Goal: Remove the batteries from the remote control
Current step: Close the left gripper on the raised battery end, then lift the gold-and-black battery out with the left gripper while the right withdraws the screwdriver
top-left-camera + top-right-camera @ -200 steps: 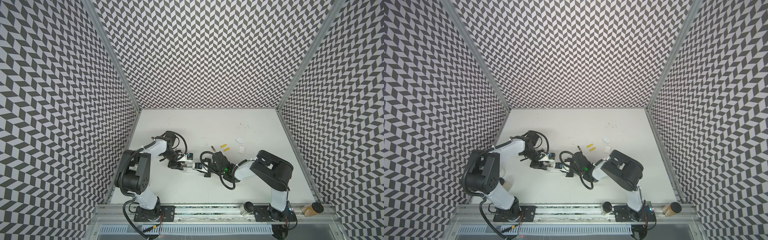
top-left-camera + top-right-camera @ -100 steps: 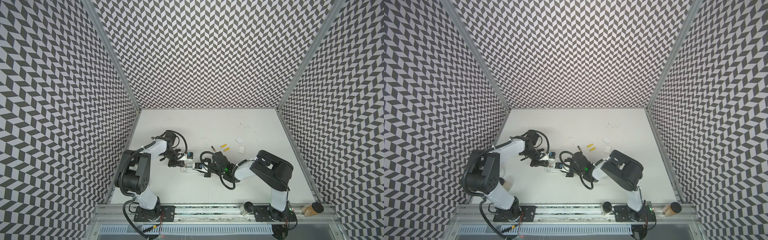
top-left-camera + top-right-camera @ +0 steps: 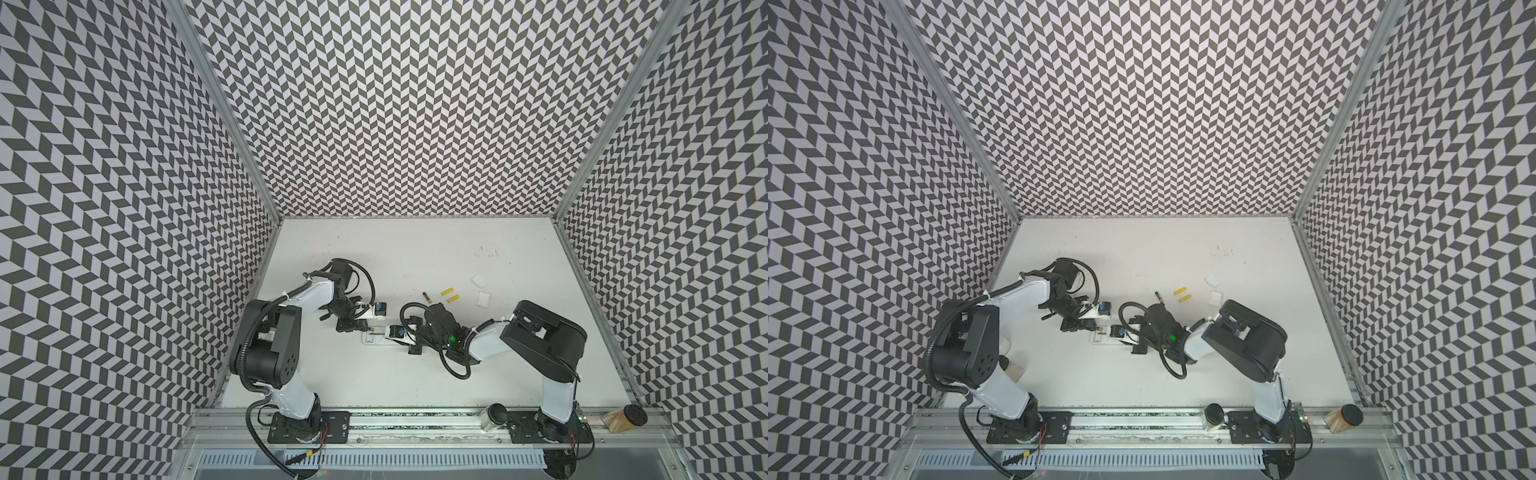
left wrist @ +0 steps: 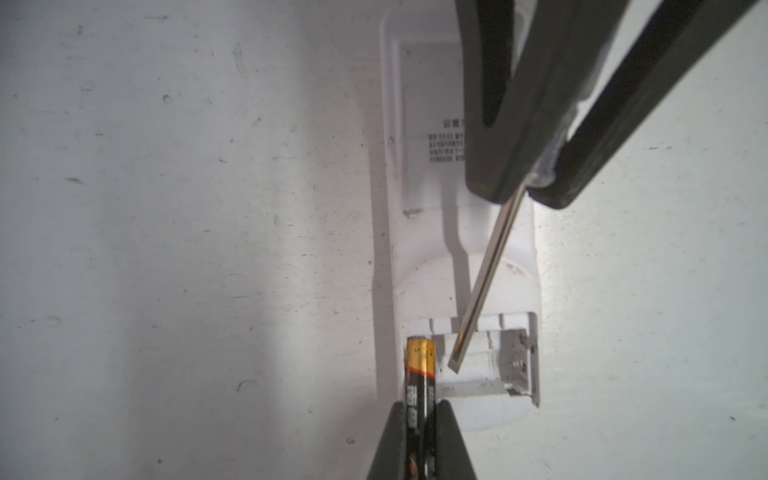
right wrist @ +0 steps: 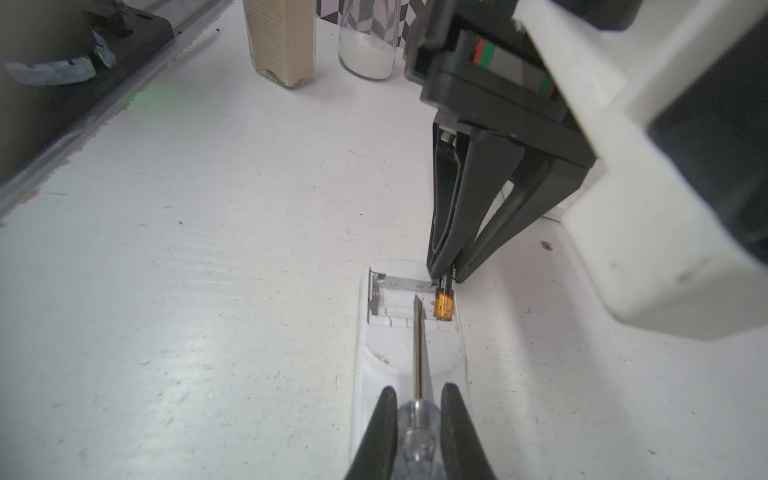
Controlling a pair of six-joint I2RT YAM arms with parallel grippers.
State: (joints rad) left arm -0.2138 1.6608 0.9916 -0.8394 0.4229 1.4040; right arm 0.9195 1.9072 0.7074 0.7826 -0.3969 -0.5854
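My left pincer [image 4: 419,409] is closed tight on a black battery [image 4: 420,374]. It grips the dark body, while the orange-gold end lies in the open compartment of the white remote control [image 4: 422,257], along 1 side wall. My right pincer [image 5: 419,390] is clamped on the clear handle of the screwdriver [image 5: 417,353]. Its flat tip hangs over the empty bay just beside that battery (whether it touches the plastic, I cannot tell). On the worktop [image 3: 374,374], well apart from the remote control, lie 2 yellow batteries [image 3: 448,291] and a loose black battery [image 3: 427,296].
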